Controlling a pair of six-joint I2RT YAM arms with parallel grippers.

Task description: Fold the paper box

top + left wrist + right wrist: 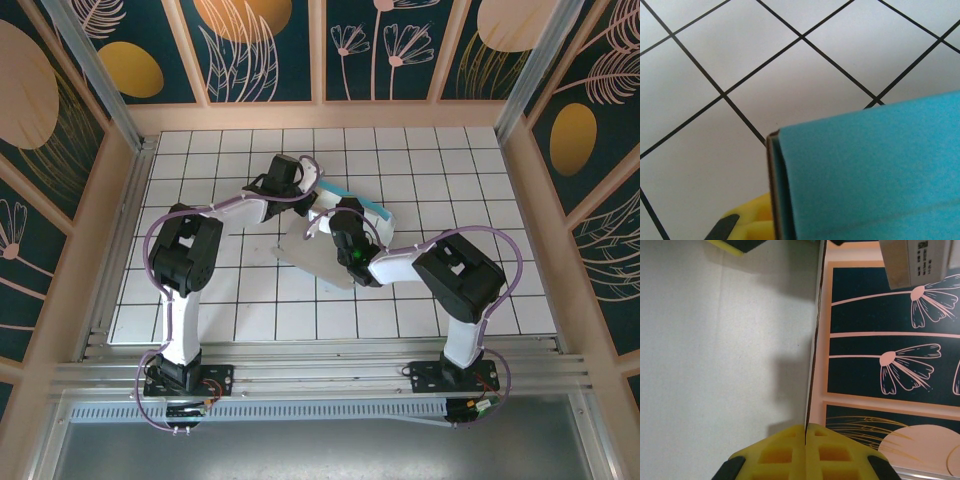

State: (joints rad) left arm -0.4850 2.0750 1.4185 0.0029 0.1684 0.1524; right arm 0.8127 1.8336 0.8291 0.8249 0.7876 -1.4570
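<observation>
From above, the paper box [318,258] lies near the middle of the white tiled worktop [420,170], between the two arms. Most of it looks like a pale grey sheet, and a bit of its blue side peeks out at the far right. The left pincer [315,198] reaches in from the left to the far edge of the box. The right pincer [340,222] comes in from the right, over the sheet. From up there the fingers are too small to tell how they stand. The left wrist camera is much closer. It shows the blue side of the paper box [870,170] big and flat, with its thin dark edge over the worktop [790,85]. One yellow pad [752,220] sits just beside that edge, low in the picture. The box hides the rest, but the left pincer is closed. The right wrist camera shows what the top one cannot. The right pincer [805,432] is closed, and its two yellow pads [775,455] pinch the thin edge of the paper box [720,350]. The sheet is seen edge-on here, with its pale side to the left. To the right of it is the dark wall [880,335] with pink flowers.
</observation>
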